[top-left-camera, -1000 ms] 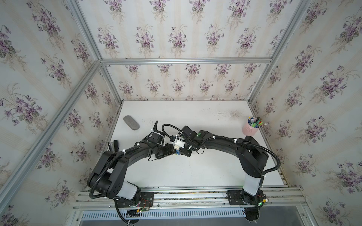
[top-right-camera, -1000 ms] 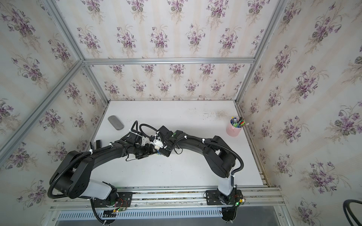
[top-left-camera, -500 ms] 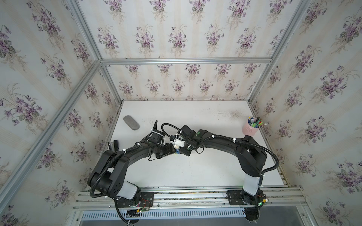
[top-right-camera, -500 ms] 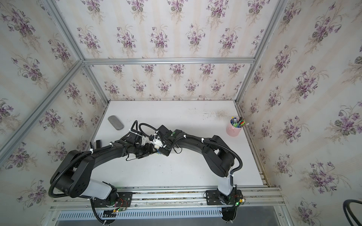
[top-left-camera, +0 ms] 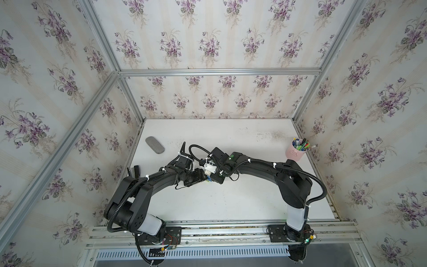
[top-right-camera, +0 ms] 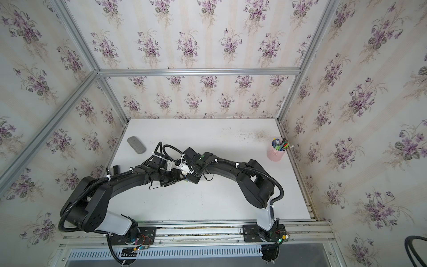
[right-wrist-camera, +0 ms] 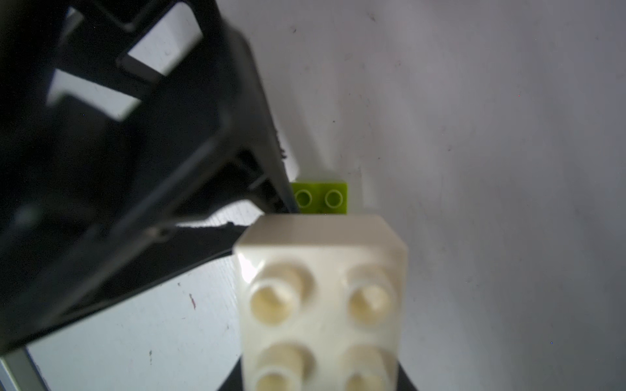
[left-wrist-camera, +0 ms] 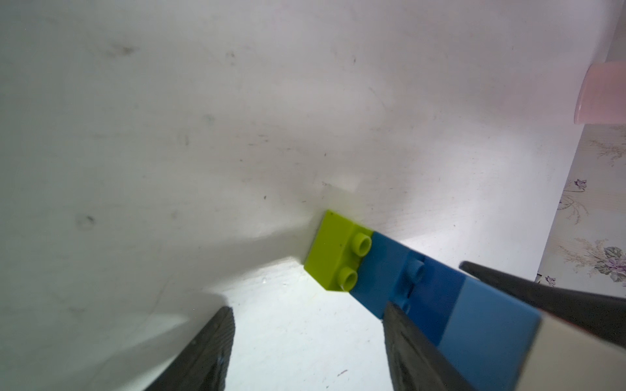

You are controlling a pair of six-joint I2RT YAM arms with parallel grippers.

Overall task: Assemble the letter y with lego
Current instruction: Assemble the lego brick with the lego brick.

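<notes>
Worktop [top-left-camera: 231, 208] is white and scuffed. At its far left I note a grey oblong pad [top-left-camera: 154, 145] lying flat, well apart from the work. My left arm [top-left-camera: 159, 182] reaches in from the near left corner toward the middle. My left tool [left-wrist-camera: 308, 308] stands with its jaws apart. In the left wrist view its two dark fingers [left-wrist-camera: 203, 352] are separated and the green end of the lego shows just past the gap between them. One of those fingers crosses in front of the dark blue part of the lego, and I cannot tell whether it touches.

The lego [left-wrist-camera: 437, 287] is at the middle of the worktop, where both tools meet. It is one joined row. A lime green brick [left-wrist-camera: 338, 250] forms the tip, studs showing. Two dark blue bricks [left-wrist-camera: 382, 274], a light blue brick [left-wrist-camera: 487, 325] and a white brick [right-wrist-camera: 321, 298] follow it. The green tip is down at the worktop surface, though I cannot confirm contact. The row runs from that tip back to my right tool.

My right tool [right-wrist-camera: 321, 355] is closed on the lego at the white end, and dark finger parts flank the white brick in the right wrist view. My right arm [top-left-camera: 261, 167] arcs in from the near right corner. At far right a pink cup [top-left-camera: 297, 153] of pens stands upright near the wall, well apart from both tools.
</notes>
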